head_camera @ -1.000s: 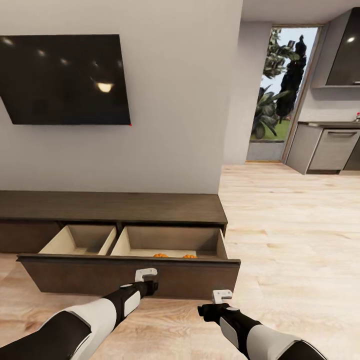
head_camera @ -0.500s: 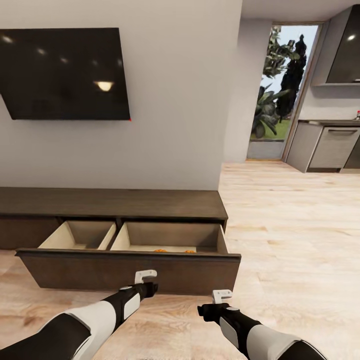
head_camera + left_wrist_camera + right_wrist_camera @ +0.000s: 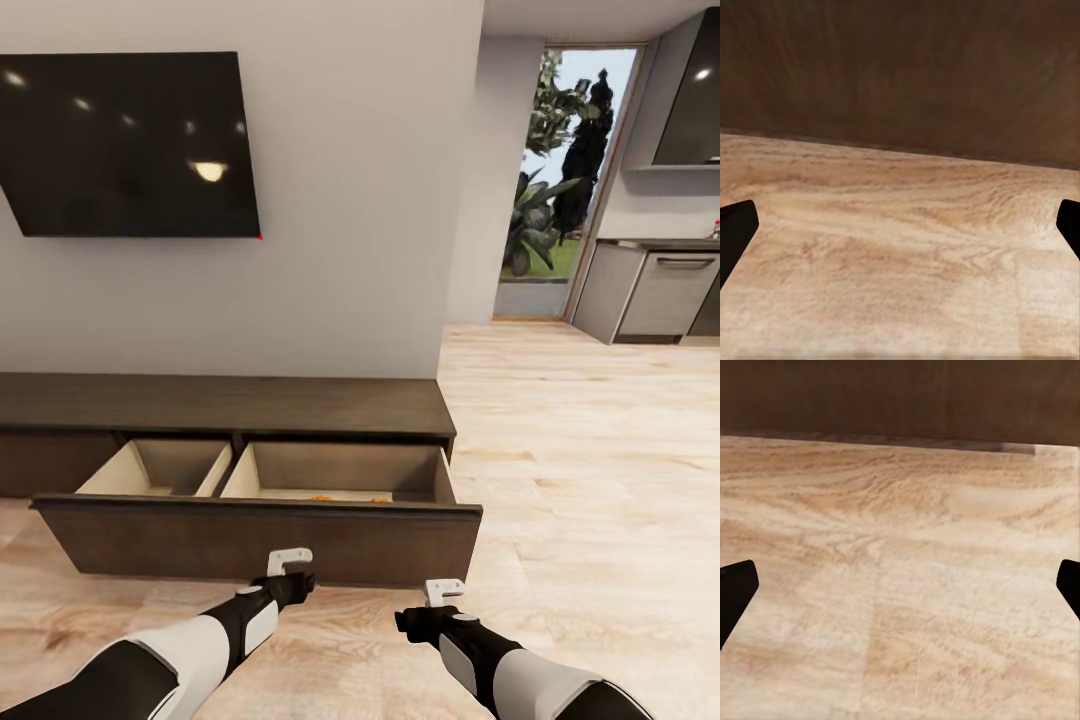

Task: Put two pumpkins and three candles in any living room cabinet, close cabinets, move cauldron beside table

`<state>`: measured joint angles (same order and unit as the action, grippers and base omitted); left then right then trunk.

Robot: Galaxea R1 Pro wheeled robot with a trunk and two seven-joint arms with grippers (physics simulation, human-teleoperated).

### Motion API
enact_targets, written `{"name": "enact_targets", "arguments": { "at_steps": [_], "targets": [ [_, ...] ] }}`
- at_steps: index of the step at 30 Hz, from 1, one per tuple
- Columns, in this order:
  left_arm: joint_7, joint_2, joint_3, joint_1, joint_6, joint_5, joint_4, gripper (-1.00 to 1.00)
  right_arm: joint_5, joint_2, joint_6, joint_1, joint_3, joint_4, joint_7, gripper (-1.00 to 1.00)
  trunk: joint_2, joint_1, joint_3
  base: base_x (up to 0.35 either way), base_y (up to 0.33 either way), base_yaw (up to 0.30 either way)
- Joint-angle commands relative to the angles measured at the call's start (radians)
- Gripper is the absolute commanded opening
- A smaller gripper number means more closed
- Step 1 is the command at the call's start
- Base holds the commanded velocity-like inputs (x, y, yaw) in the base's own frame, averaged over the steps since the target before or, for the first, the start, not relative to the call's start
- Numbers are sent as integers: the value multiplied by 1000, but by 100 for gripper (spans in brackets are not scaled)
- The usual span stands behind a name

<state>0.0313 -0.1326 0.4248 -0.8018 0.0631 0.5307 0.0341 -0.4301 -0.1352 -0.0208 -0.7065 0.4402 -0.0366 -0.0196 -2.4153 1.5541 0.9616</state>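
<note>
Since the frame one second earlier, the whole head view has shifted: the television and cabinet sit slightly higher in the frame, so the camera has been moved rather than the furniture. The left pincer [image 3: 291, 567] has been drawn a little lower and away from the drawer front, while the right pincer [image 3: 444, 596] is seen at nearly the same spot.

The cabinet [image 3: 225, 405] is stretched across the left and centre of the frame, against the grey wall. Its wide drawer [image 3: 260, 538] is pulled out toward the camera, with two light beige compartments exposed. In the right-hand compartment, just behind the drawer front, the orange tops of the two pumpkins [image 3: 321, 498] are seen side by side; the rest of each is hidden by the front panel.

The left pincer is held low at centre-left, just in front of the drawer front. In the left wrist view its dark fingertips [image 3: 736, 234] are seen at opposite edges of the picture, well apart, with nothing between them but the wooden floor [image 3: 900, 255] and the brown drawer front beyond. The right pincer is held at lower centre-right above the floor; in the right wrist view its fingertips [image 3: 735, 592] are likewise spread wide, with only floorboards between them.

A dark television [image 3: 125, 145] is mounted at upper left. At the right of the frame a doorway [image 3: 560, 180] with greenery and kitchen units [image 3: 665, 295] are seen.
</note>
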Motion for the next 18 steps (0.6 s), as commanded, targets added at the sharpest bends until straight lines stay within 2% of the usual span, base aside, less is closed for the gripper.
{"name": "enact_targets", "arguments": {
  "at_steps": [1,9,18],
  "targets": [
    [1,-1,9,-1,5,6,4,100,-10,0,-2,-1,8,0,-1,100,-8,4,4,0,0,0],
    [1,-1,9,0,6,6,3,100,-10,0,-2,-1,9,0,-2,100,-64,34,29,0,0,0],
    [2,-1,9,0,6,6,3,100,-10,0,-2,-1,8,1,-2,100,-64,34,29,0,0,0]
  ]
}}
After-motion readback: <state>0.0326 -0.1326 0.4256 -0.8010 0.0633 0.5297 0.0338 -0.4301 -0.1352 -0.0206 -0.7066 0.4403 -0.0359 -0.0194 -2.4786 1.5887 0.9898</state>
